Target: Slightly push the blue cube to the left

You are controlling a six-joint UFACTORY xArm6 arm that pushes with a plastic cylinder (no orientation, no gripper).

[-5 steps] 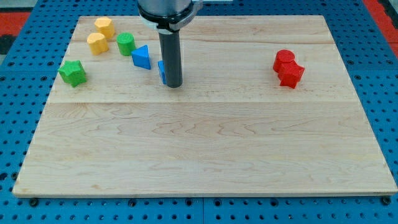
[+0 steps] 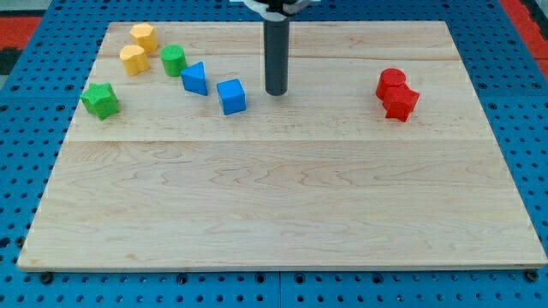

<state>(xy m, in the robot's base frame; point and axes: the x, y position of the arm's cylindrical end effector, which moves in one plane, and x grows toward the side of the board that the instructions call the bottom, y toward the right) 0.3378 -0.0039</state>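
Observation:
The blue cube (image 2: 231, 97) sits on the wooden board (image 2: 274, 205) in its upper left part. A blue triangular block (image 2: 195, 79) lies just to its upper left, a small gap apart. My tip (image 2: 276, 91) stands to the right of the blue cube, about one cube width away and not touching it. The dark rod rises straight up from the tip to the view's top.
Two yellow blocks (image 2: 137, 49) and a green cylinder (image 2: 174, 60) lie at the upper left. A green star-like block (image 2: 101, 100) lies further left. Two red blocks (image 2: 396, 93) touch each other at the right. Blue pegboard surrounds the board.
My tip moved to the right and slightly up, away from the blue cube, which it hid before. The cube now shows fully. The other blocks have not moved.

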